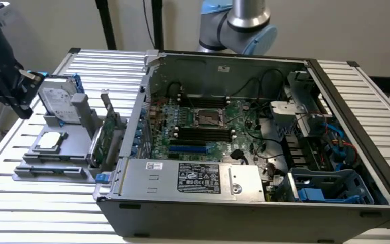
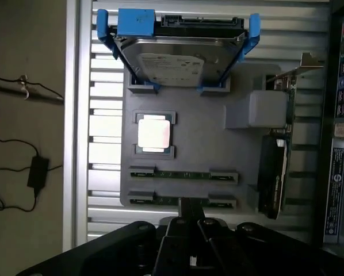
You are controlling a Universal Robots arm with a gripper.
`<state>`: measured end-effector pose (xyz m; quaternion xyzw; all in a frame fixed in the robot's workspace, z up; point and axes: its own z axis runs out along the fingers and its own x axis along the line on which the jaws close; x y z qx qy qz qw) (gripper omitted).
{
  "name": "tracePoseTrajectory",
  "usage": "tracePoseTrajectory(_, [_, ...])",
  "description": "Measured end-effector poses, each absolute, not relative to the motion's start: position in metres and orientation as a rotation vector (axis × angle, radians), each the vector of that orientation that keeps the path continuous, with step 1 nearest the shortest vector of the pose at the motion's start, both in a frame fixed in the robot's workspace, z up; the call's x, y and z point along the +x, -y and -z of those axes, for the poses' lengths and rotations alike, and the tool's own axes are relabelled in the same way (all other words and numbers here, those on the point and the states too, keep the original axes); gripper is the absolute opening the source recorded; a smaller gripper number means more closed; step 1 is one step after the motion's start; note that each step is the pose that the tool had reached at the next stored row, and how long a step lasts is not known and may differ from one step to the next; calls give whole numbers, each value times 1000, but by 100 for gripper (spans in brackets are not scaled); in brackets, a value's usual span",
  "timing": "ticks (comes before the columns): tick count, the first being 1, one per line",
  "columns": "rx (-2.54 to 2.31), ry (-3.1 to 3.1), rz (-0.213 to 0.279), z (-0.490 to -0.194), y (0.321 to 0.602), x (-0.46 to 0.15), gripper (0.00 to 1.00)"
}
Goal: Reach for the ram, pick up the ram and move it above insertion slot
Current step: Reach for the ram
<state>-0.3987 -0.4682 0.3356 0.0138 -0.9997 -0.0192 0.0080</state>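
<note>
- The gripper (image 2: 189, 223) is dark, and its fingers are pressed together with no object clamped between them.
- In the exterior view it hangs at the upper left of the frame, above the slatted table (image 1: 46, 213) and apart from the grey holder (image 1: 69, 152).
- The ram is two thin green sticks, one (image 2: 183, 174) and another (image 2: 163, 201). They lie side by side in two parallel slots of the holder, at the end opposite the hard drive (image 2: 178, 63).
- In the wrist view the fingertips come in front of the nearer stick. The exterior view shows the gripper well above the holder.
- The hard drive leans in a blue carrier (image 2: 134, 23). Its white label has printing too small to read.
- A square processor (image 2: 155, 133) sits between the hard drive and the ram.
- An expansion card (image 2: 274, 172) stands on edge at the holder's side towards the open computer case (image 1: 249, 216).
- A black label (image 1: 198, 179) with white writing is on the metal cover at the case's front, in the lower middle of the exterior view. The words are not readable.
</note>
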Motion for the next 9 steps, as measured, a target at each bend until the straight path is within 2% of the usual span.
tracePoseTrajectory(9, [54, 3125, 60, -330, 478, -397, 11])
